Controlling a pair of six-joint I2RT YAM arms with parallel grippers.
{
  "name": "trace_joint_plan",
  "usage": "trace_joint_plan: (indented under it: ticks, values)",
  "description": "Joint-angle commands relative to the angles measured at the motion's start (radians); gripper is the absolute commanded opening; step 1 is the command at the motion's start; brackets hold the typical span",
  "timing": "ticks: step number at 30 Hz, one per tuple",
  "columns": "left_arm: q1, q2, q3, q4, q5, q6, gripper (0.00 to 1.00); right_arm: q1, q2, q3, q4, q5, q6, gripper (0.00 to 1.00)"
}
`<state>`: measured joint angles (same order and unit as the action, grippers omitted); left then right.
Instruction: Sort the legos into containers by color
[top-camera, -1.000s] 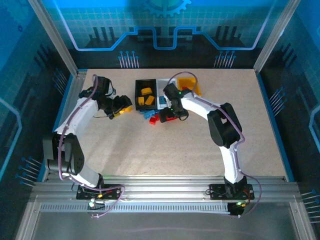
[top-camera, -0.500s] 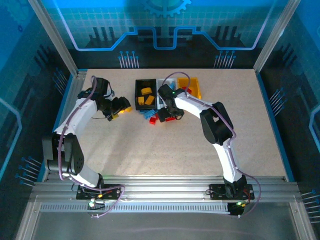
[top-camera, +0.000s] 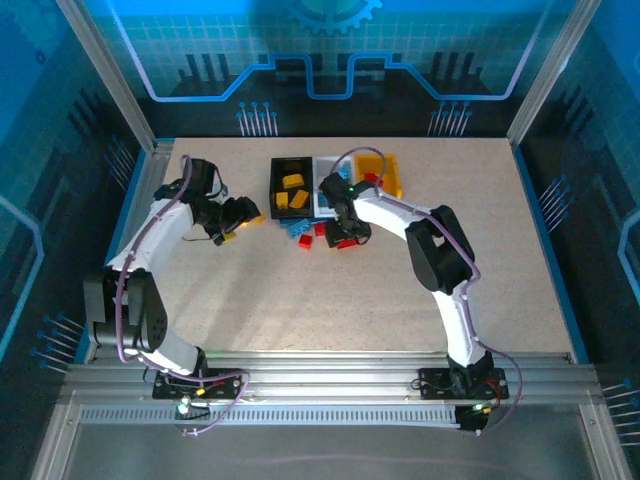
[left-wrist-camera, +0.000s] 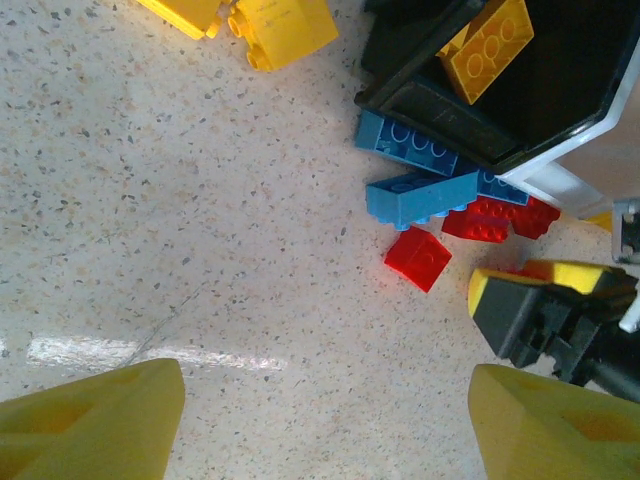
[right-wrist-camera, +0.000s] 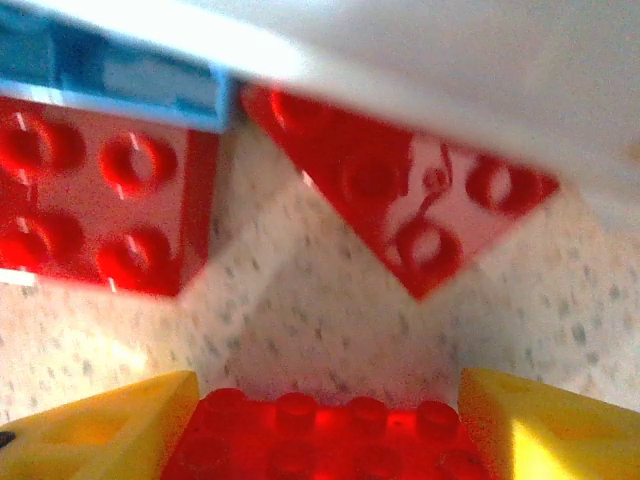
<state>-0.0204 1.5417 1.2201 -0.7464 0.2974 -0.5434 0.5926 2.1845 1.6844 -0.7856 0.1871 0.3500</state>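
My right gripper (right-wrist-camera: 325, 425) is down in the pile of legos (top-camera: 303, 232) in front of the containers, shut on a red lego (right-wrist-camera: 320, 445) that spans the gap between its yellow fingers. Two more red legos (right-wrist-camera: 95, 200) (right-wrist-camera: 410, 200) and a blue one (right-wrist-camera: 110, 70) lie just beyond it, against the white bin's wall (right-wrist-camera: 450, 70). My left gripper (left-wrist-camera: 325, 420) hovers open over bare table, left of the pile. The black bin (top-camera: 291, 186) holds yellow legos (left-wrist-camera: 490, 45). The yellow bin (top-camera: 385, 170) stands at the right.
Two yellow legos (left-wrist-camera: 275, 25) lie loose on the table to the left of the black bin. Blue legos (left-wrist-camera: 420, 195) and a small red one (left-wrist-camera: 418, 258) lie between my two grippers. The right arm (top-camera: 400, 212) arches over the white bin.
The right gripper's fingers have come in from wide open onto the red lego, and the arm has settled over the pile. The left gripper has barely moved.
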Motion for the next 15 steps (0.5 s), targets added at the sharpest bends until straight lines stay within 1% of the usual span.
trace_joint_plan:
  ticks: [1, 7, 10, 13, 15]
  values:
    - [0.011, -0.018, -0.018, 0.017, 0.021, 0.004, 0.76, -0.002, -0.114, -0.062, 0.011, -0.025, 0.038, 0.55]
    - [0.011, 0.006, -0.025, 0.031, 0.019, 0.004, 0.76, -0.038, -0.246, -0.129, 0.002, -0.083, 0.058, 0.54]
    - [0.012, 0.020, -0.024, 0.037, 0.018, 0.003, 0.76, -0.078, -0.300, -0.134, 0.001, -0.110, 0.079, 0.55]
    - [0.011, 0.034, -0.019, 0.038, 0.017, 0.011, 0.76, -0.133, -0.306, -0.085, -0.003, -0.115, 0.082, 0.55]
    - [0.011, 0.042, -0.013, 0.029, 0.009, 0.025, 0.76, -0.173, -0.270, -0.013, -0.018, -0.108, 0.075, 0.56]
